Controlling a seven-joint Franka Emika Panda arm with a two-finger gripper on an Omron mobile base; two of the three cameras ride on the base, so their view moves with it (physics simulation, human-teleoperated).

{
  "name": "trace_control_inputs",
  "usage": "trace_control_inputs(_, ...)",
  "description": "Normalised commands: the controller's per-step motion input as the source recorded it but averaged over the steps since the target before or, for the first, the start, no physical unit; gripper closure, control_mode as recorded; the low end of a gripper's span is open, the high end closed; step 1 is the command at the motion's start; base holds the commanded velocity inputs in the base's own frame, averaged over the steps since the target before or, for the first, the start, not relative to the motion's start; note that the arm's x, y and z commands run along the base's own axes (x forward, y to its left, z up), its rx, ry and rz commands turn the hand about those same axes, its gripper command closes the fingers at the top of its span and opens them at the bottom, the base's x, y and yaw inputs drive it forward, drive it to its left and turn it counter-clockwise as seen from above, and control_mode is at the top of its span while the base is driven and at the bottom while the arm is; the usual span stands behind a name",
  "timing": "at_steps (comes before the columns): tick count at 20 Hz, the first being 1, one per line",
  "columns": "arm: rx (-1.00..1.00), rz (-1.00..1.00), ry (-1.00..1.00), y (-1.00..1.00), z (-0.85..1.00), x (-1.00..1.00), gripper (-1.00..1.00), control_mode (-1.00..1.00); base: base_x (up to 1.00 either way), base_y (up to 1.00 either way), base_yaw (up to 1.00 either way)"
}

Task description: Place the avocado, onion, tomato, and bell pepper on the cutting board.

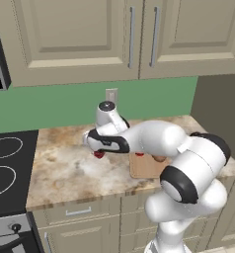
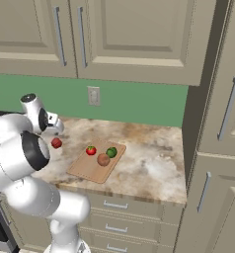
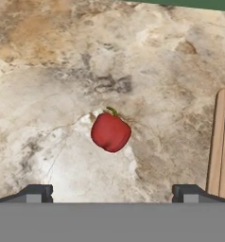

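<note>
Dark fingertips of the gripper [image 3: 112, 194] stand fully spread and empty at the bottom of the hand view, framing the bell pepper [image 3: 110, 132] at frame centre on the marble counter [image 3: 48, 71], likely lining up a grasp. At centre of the right base view, tomato [image 2: 91, 150], avocado [image 2: 111, 152] and onion [image 2: 103, 159] already sit on the cutting board [image 2: 90, 170].

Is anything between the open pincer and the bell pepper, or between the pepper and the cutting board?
Nothing visible. In the hand view the bell pepper lies alone on bare counter ahead of the open pincer. The counter between it and the cutting board looks clear; tomato, avocado and onion already sit on it.
</note>
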Motion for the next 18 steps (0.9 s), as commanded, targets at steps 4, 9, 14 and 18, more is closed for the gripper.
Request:
trace_control_inputs(4,0.00,0.00,0.01,0.00,0.00,0.15,-1.00,-1.00,0.00,0.00,0.00)
trace_control_inputs(9,0.00,0.00,0.01,0.00,-0.03,0.13,-1.00,-1.00,0.00,0.00,0.00)
trace_control_inputs(14,0.00,0.00,0.01,0.02,-0.09,0.10,-1.00,-1.00,0.00,0.00,0.00)
trace_control_inputs(18,0.01,0.00,0.01,0.02,-0.09,0.07,-1.00,-1.00,0.00,0.00,0.00)
